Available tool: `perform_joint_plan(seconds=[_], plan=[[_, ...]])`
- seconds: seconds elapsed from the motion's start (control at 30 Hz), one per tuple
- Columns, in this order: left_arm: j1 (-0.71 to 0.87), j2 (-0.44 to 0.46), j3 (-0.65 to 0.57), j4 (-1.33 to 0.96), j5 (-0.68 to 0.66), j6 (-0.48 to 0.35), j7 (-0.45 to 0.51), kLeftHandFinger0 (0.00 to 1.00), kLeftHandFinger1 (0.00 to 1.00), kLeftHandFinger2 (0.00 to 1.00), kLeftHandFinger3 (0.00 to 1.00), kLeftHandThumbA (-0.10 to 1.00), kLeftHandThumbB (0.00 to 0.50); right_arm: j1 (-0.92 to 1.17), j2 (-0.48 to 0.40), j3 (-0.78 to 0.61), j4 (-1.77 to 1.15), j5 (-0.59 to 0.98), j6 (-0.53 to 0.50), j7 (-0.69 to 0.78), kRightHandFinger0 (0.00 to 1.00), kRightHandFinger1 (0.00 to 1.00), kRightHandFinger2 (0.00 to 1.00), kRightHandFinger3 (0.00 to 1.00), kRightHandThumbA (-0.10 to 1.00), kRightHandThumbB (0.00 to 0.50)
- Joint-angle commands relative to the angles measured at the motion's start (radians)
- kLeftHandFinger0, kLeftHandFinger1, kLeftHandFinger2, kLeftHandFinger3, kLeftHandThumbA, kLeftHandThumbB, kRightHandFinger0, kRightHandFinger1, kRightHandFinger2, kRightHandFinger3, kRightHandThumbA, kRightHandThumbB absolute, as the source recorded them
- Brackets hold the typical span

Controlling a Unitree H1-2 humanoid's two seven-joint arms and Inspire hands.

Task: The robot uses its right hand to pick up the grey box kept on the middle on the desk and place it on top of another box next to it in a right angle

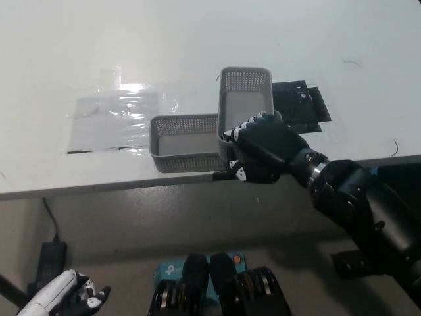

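The black right hand (260,148) clamps the near end of a grey perforated basket (245,105), holding it crosswise over the second basket (184,140) for stacking; the white left hand (66,296) rests low.

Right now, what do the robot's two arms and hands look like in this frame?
The right hand is black with white patches on the fingertips, on a glossy black arm with a silvery metal ring at the wrist. The left hand, at the lower left corner, has a white back and dark fingers with white tips. No loose cables show on either.
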Motion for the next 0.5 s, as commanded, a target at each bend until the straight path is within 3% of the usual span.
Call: perform_joint_plan(seconds=[0.0,0.03,0.07,0.1,0.13,0.33,0.47], plan=[[-0.013,0.029,0.007,-0.027,0.004,-0.007,-0.015,0.0,0.0,0.1,0.23,0.6,0.201,0.016,-0.003,0.034,-0.011,-0.059,-0.01,0.002,0.1,0.27,0.42,0.91,0.03,0.016],[-0.013,0.03,0.007,-0.026,0.0,-0.013,-0.016,0.0,0.0,0.09,0.22,0.58,0.186,0.007,-0.013,0.05,-0.053,-0.094,0.032,0.063,0.41,0.56,0.78,1.0,0.28,0.107],[-0.013,0.028,0.009,-0.023,-0.003,-0.018,-0.014,0.0,0.0,0.09,0.22,0.57,0.186,0.007,-0.015,0.052,-0.066,-0.105,0.045,0.073,0.45,0.6,0.83,1.0,0.3,0.12],[-0.015,0.028,0.008,-0.024,-0.003,-0.014,-0.015,0.0,0.0,0.08,0.21,0.57,0.185,0.005,-0.021,0.052,-0.085,-0.106,0.052,0.09,0.56,0.8,0.96,1.0,0.37,0.151],[-0.017,0.027,0.007,-0.024,-0.001,-0.015,-0.015,0.0,0.0,0.08,0.21,0.57,0.175,0.003,-0.026,0.05,-0.096,-0.108,0.057,0.096,0.64,0.98,1.0,1.0,0.44,0.202],[-0.011,0.022,0.011,-0.026,-0.009,-0.017,-0.012,0.0,0.0,0.07,0.21,0.6,0.203,-0.013,-0.048,0.033,-0.157,-0.141,0.077,0.121,0.98,1.0,1.0,1.0,0.5,0.367],[-0.003,0.016,0.01,-0.022,-0.005,-0.016,-0.004,0.0,0.01,0.09,0.21,0.58,0.191,-0.016,-0.052,0.027,-0.176,-0.166,0.088,0.121,1.0,1.0,1.0,1.0,0.58,0.446]])
